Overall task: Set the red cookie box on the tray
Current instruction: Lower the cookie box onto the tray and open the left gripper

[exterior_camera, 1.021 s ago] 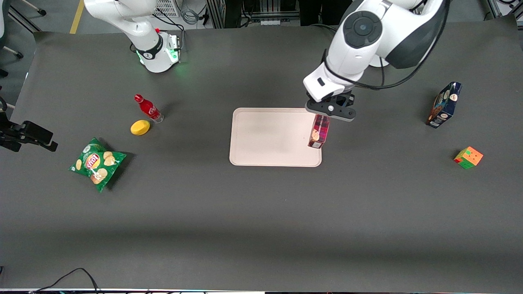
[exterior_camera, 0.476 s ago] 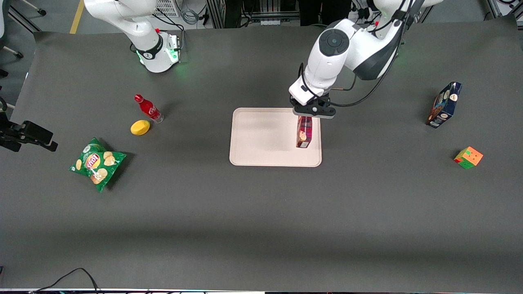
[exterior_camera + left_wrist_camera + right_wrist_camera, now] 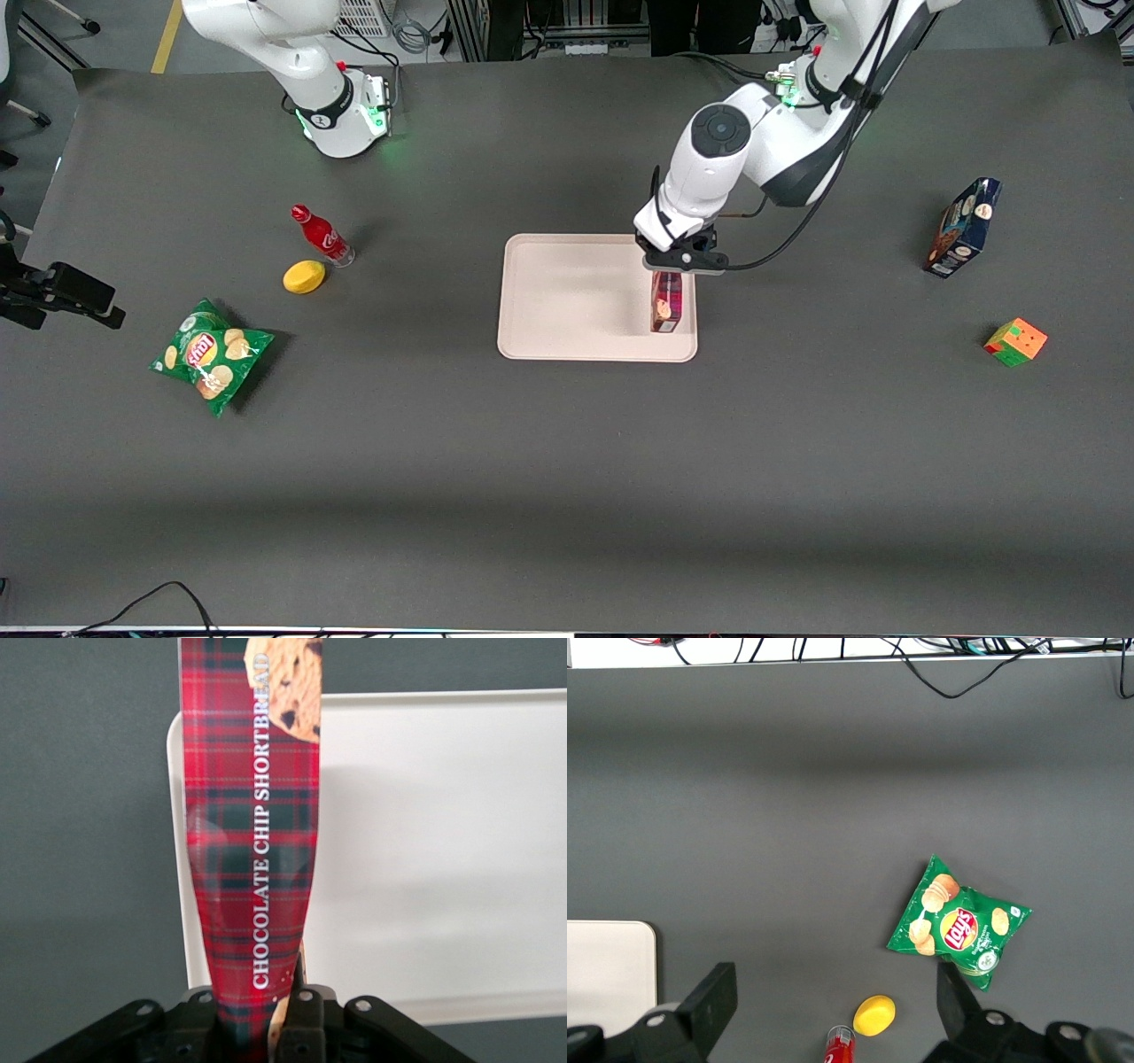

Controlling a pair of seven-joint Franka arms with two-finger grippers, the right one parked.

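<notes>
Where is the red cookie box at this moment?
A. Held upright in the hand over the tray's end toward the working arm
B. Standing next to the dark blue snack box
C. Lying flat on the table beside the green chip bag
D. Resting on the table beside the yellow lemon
A: the hand is shut on the red cookie box, which stands upright over the tray near the rim toward the working arm's end.

The hand [image 3: 666, 270] has swung in over the tray [image 3: 567, 301] and dropped; red cookie box [image 3: 666, 303] now lower, inside the rim
</notes>
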